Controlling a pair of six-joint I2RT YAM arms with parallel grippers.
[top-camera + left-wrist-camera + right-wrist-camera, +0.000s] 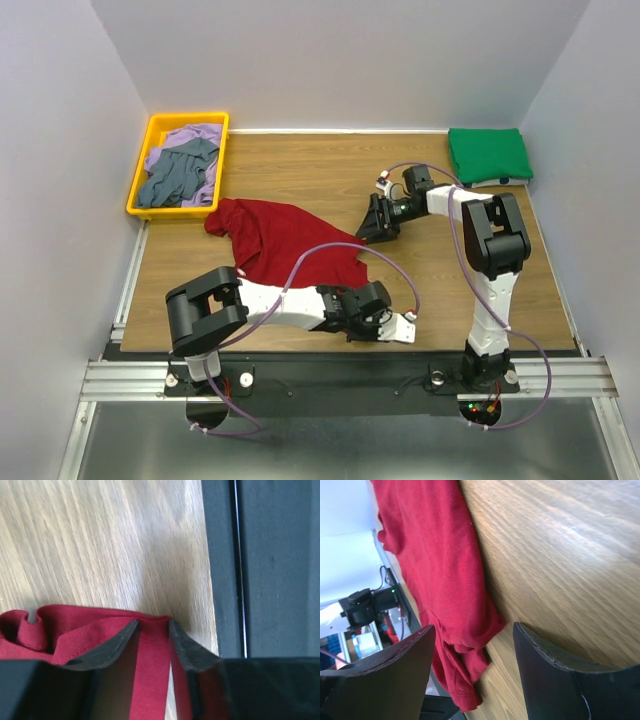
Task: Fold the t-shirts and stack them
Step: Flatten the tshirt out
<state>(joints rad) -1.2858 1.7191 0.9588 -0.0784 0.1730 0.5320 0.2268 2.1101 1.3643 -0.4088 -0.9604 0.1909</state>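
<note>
Yellow plastic tray (137,190) at the far left holds the lavender shirt (190,133) and grey-blue shirt (180,175), both bunched. Just beside it the dark red shirt (275,235) lies rumpled on the tabletop (330,170), its long axis slanting from the tray's corner toward the near middle. There the left hand (152,625) straddles its hem; whether it pinches I cannot tell. The right hand (472,627), fingers wide apart, hovers by another corner. Both should probably grip hem corners firmly, then draw apart to flatten it. A folded green shirt (488,155) sits far right.
</note>
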